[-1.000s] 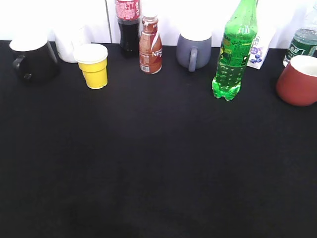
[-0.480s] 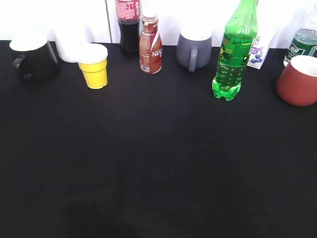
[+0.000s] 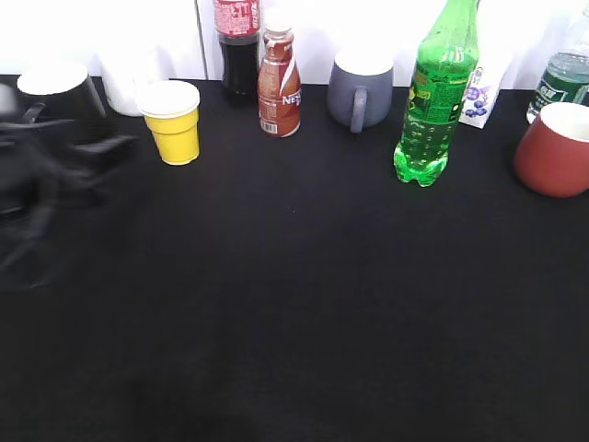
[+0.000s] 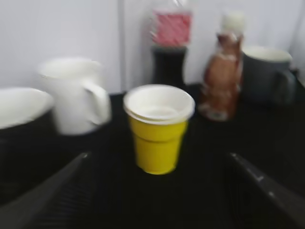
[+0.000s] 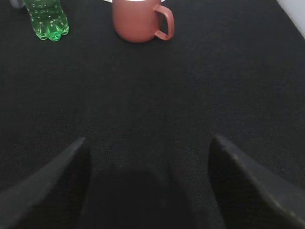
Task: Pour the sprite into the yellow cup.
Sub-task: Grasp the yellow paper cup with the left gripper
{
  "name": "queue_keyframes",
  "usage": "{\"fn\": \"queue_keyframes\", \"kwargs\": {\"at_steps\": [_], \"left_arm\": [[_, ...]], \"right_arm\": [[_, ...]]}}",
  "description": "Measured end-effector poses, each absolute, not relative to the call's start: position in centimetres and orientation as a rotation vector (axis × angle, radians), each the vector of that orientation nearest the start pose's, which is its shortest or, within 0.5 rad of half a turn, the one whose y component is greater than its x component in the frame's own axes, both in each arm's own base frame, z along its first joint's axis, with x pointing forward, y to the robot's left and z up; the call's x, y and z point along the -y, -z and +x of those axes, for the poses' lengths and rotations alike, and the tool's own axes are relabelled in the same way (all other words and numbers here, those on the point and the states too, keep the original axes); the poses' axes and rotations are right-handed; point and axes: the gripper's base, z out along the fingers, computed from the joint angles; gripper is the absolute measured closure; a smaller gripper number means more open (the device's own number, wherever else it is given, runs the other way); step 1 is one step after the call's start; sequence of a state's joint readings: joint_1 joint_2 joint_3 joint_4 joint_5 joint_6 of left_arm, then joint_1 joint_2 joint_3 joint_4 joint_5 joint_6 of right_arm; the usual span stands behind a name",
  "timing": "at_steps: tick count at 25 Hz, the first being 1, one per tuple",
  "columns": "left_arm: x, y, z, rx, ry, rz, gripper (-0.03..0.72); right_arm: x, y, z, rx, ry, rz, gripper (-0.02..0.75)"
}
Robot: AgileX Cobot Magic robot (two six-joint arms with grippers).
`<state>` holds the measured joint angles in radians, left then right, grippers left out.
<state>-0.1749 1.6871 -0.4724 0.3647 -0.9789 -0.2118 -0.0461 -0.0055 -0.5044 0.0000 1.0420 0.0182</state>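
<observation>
I am only starting: nothing is being poured yet. The sprite [image 3: 435, 101] is standing upright and untouched near the table's [image 3: 294, 304] far edge, toward the right corner. The yellow cup [image 3: 173, 122] is standing near the far edge toward the left corner, looking dry inside. My left tool [image 4: 157, 191] is facing the cup, fingers spread, gripping nothing. My right tool [image 5: 150, 191] is hanging wide apart, well short of the bottle. Grasping, carrying and tipping are all remaining.
</observation>
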Motion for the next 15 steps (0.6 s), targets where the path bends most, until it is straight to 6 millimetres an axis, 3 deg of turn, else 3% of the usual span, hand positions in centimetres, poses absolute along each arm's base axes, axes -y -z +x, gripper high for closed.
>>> {"fn": "queue_keyframes", "kwargs": {"at_steps": [5, 13, 15], "left_arm": [[8.9, -13.6, 33.0, -1.743, 0.403, 0.385, 0.015], [10.9, -10.2, 38.7, -1.777, 0.391, 0.408, 0.003], [11.2, -10.2, 40.0, -1.754, 0.392, 0.408, 0.003]], "right_arm": [[0.0, -28.0, -0.5, -2.015, 0.018, 0.065, 0.153], [-0.1, -28.0, -0.5, -2.015, 0.011, 0.065, 0.153], [0.0, -28.0, -0.5, -2.015, 0.018, 0.065, 0.153]]}}
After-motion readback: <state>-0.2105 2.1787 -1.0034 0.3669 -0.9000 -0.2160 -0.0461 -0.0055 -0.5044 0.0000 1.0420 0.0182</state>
